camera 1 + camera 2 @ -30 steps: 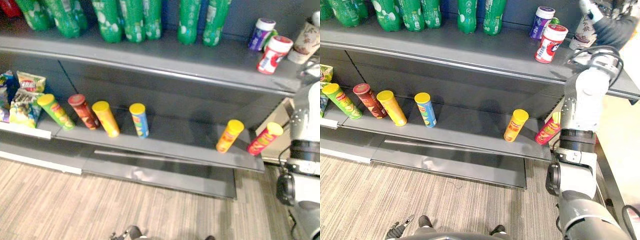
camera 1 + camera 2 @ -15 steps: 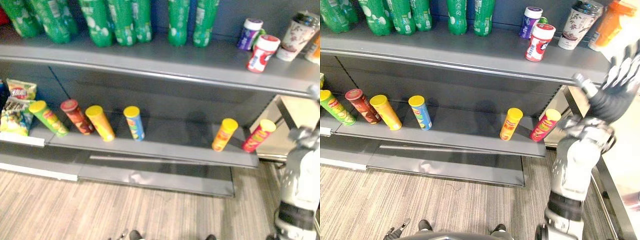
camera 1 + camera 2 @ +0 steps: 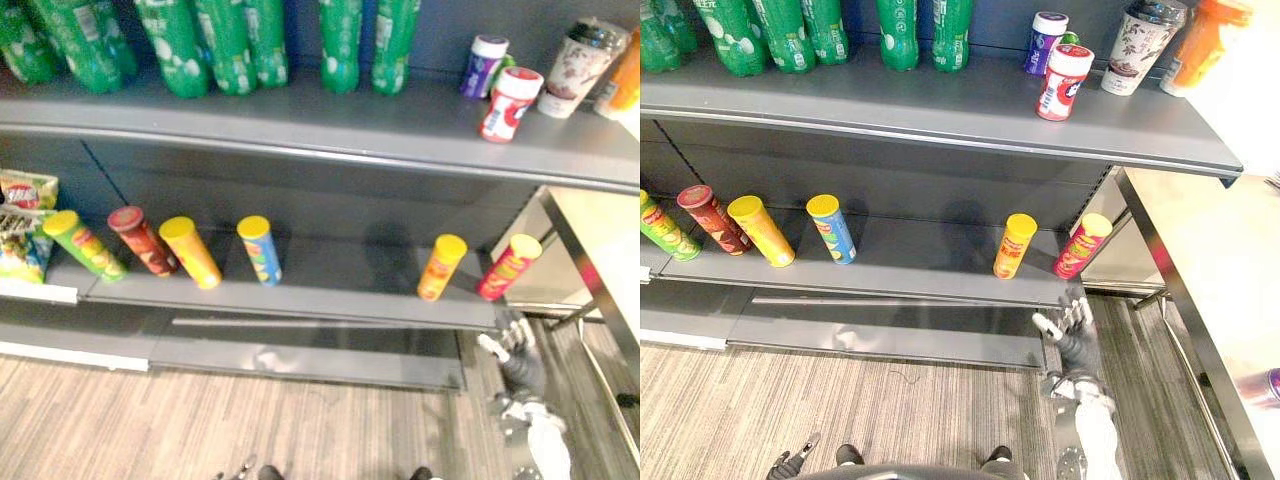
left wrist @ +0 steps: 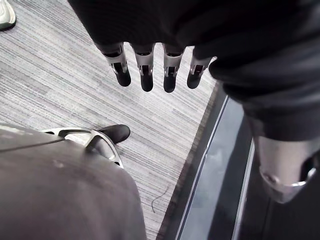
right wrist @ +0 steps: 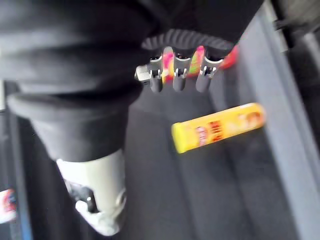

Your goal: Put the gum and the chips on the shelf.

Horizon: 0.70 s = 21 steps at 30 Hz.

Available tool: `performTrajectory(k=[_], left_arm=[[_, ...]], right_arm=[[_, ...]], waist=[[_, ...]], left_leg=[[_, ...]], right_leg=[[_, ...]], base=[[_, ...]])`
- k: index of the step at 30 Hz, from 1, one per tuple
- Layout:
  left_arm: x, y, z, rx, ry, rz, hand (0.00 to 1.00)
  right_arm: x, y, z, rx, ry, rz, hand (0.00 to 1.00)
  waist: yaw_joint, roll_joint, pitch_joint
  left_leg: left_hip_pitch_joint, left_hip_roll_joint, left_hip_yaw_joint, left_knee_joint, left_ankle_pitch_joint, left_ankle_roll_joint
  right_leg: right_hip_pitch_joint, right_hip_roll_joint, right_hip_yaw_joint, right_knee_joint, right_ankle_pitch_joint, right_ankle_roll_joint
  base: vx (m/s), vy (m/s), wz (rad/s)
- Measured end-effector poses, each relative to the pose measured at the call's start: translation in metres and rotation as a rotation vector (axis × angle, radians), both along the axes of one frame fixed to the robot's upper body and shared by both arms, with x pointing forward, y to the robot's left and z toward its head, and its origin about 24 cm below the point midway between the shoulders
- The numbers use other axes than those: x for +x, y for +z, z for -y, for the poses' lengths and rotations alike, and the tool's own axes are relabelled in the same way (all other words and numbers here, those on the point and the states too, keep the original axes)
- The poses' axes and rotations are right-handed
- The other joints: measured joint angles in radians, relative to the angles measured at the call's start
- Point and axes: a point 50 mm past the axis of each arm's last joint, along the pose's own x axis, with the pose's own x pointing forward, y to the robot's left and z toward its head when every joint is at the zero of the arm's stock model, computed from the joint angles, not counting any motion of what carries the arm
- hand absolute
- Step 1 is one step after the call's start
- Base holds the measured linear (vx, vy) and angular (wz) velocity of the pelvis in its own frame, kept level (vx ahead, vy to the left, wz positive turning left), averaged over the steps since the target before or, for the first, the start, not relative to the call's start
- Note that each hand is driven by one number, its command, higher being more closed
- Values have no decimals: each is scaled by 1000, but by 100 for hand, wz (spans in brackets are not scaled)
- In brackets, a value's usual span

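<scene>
The red-and-white gum tub (image 3: 1058, 82) stands upright toward the right end of the upper shelf (image 3: 940, 115), with a purple tub (image 3: 1044, 42) just behind it and a lidded paper cup (image 3: 1132, 45) and an orange bottle (image 3: 1195, 40) further toward that end. The front strip of this shelf is bare along its whole edge. Below, the pink chip can (image 3: 1081, 245) sits at the right end of the lower shelf (image 3: 900, 275), lid leaning toward the end, and an orange chip can (image 3: 1014, 245) is near it on the left, the two apart. A wide bare stretch of shelf separates these from the blue can (image 3: 830, 228), yellow can (image 3: 760, 230), dark red can (image 3: 708, 218) and green can (image 3: 660, 228) ranged toward the left end, where chip bags (image 3: 25, 215) lie. Green bottles (image 3: 790, 35) line the back of the upper shelf on its left half. The right hand (image 3: 1070, 328) hangs low off the right front corner of the lower shelf, beneath the pink can, fingers (image 5: 180, 75) straight and spread, with nothing in them. The left hand (image 4: 145, 70) hangs over the striped floor (image 3: 890, 410) beside the shelf base, fingers straight and empty. A pale table (image 3: 1210, 270) borders the right side, leaving a narrow lane of floor.
</scene>
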Motion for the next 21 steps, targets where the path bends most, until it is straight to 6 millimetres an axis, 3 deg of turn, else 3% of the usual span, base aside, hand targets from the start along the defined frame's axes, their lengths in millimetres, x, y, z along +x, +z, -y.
performTrajectory(k=[4, 10, 16, 21], left_arm=[[2, -1, 4, 6, -37, -8, 0], [11, 0, 10, 4, -78, 24, 0], [13, 0, 11, 2, -87, 31, 0], [13, -1, 12, -7, -97, 26, 0]], right_arm=[[-15, -60, 2, -13, -34, -299, 0], [-40, -111, -1, 15, -69, -598, 0], [-65, -135, 2, 45, -143, -793, 0], [-74, -141, 0, 63, -156, -844, 0]], waist=[[7, 17, -4], [24, 45, -1], [25, 44, 7], [27, 45, 10]], left_leg=[[6, -2, 0, 0, 2, 6], [8, -4, -6, -2, 2, 6], [19, -10, -28, -6, -1, 4], [19, -16, -29, -6, -9, 0]], right_leg=[[11, 2, -2, -9, 1, 2], [19, 2, -8, -13, 1, 2], [52, 0, -35, -29, -3, -3], [55, -6, -36, -29, -3, -2]], base=[[0, 0, 0], [1, -1, 2], [-7, -2, 11], [-4, 1, 1]])
